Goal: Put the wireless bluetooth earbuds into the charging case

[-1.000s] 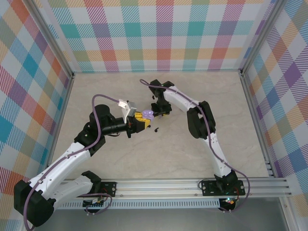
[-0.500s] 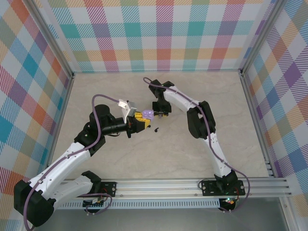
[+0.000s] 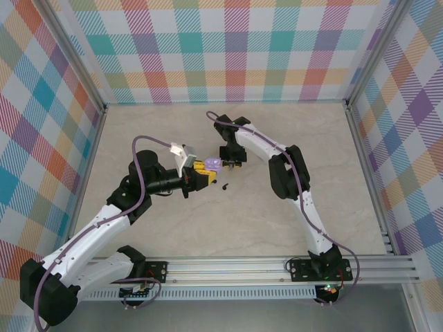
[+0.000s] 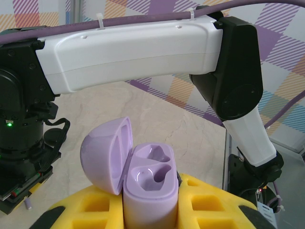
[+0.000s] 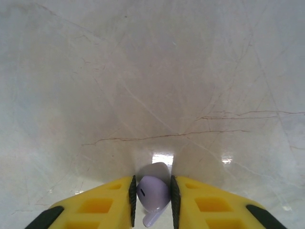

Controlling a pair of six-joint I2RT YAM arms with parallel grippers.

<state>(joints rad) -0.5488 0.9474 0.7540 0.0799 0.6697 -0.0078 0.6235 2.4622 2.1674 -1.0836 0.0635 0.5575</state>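
While both arms are working at mid-table, charging case (image 4: 150, 191): it is standing upright in the left gripper with its lid (image 4: 102, 157) tipped back, and both wells (image 4: 152, 167) are facing up and showing empty, a ready target.
Left gripper (image 3: 199, 174): its fingers are clamping tight on the case body, likely acting as a vise so the case is not skidding when a bud goes in.
Right gripper (image 5: 151, 210): it is sitting just right of the case and pointing down at the table (image 5: 143, 71), with its yellow pads (image 5: 109, 205) pinching a lavender earbud.
Lavender earbud (image 5: 153, 191): it is sitting squeezed between those pads, low over the marble; whether it is resting on the surface or just clear of it, the wrist view is not telling.
Black earbud (image 3: 225, 185): it is lying loose on the table, just on the near side of the case.
Step in hand: this is looking like the pick, with the carry across to the open wells not yet done.
Watch for: the tiny bud may be twisting in the pads, and its stem is needing to line up with a well.
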